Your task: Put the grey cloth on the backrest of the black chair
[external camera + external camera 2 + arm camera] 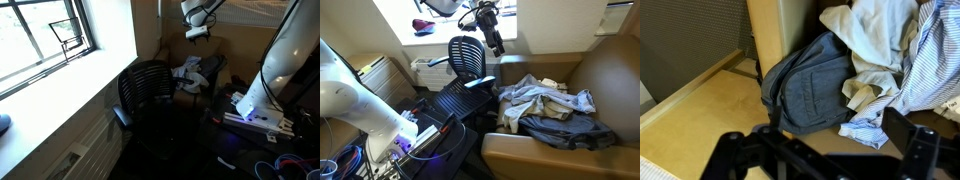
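Note:
The grey cloth (810, 90) lies crumpled on a tan upholstered seat, next to a pile of light and striped clothes (890, 60). It also shows at the front of the pile in an exterior view (565, 128). The black chair, with its mesh backrest (467, 55), stands beside the seat and also shows in an exterior view (148, 85). My gripper (825, 160) is open and empty. It hangs well above the clothes in both exterior views (197, 34) (496, 44) and touches nothing.
The tan seat (520, 155) has high brown walls around the clothes. A window and sill (50, 60) are beside the chair. The robot base with cables and electronics (415, 140) sits on a black stand close to the chair.

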### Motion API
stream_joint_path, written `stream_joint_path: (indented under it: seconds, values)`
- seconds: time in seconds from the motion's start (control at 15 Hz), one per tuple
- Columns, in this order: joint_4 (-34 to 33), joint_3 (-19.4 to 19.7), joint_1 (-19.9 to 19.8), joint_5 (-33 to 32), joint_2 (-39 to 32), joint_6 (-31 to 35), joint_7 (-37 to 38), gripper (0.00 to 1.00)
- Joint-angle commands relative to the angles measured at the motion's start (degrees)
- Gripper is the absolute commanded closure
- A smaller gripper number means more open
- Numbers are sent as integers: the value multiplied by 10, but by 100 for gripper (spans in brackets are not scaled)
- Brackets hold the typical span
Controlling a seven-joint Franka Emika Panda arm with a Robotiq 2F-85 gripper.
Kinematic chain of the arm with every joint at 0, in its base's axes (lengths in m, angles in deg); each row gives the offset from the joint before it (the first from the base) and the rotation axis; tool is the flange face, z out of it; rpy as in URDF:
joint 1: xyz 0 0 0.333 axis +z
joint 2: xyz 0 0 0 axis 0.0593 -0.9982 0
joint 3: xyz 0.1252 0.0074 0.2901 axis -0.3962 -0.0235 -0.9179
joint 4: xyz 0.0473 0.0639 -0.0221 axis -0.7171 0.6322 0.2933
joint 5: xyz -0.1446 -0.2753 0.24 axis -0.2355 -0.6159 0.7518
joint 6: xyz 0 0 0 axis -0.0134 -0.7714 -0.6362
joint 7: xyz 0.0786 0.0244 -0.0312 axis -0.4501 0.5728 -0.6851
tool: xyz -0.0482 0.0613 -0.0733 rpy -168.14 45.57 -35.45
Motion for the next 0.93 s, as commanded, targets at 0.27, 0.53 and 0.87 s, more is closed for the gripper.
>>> stream_joint_path:
  seconds: [0.27,0.53,0.87]
  values:
    - [-48,48,-56,64,-174,56,-263,0]
    - [-56,86,-29,64,-210,38,-211,0]
    - [-47,88,-28,45,-220,99,-265,0]
